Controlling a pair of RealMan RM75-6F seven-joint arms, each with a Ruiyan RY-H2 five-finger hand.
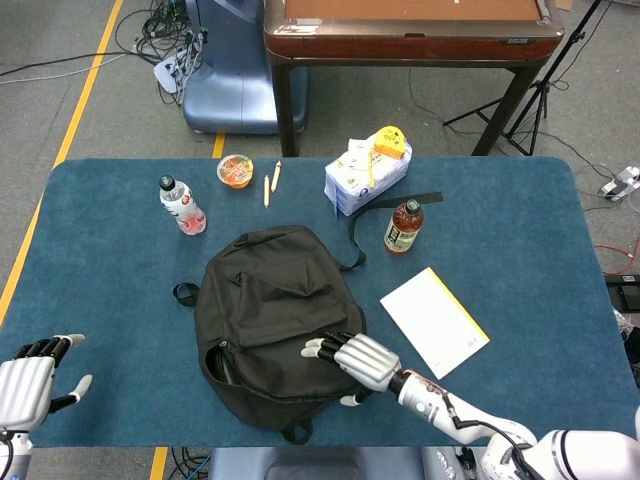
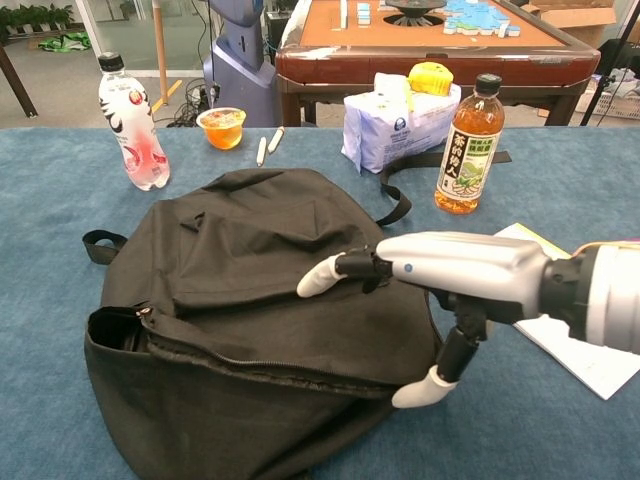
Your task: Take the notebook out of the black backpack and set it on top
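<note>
Black backpack lies flat under your right hand, fingers spread and holding nothing; your left hand waits open at the table edge. Beyond, a notebook lies out on the cloth: next, open the backpack wider with your right hand.

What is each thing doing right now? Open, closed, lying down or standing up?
black backpack: lying flat, zipper partly open at its near left corner
notebook: closed, flat on the table beside the backpack
right hand: fingers spread, over the backpack
left hand: open, holding nothing
tea bottle: upright, capped
water bottle: capped
</note>
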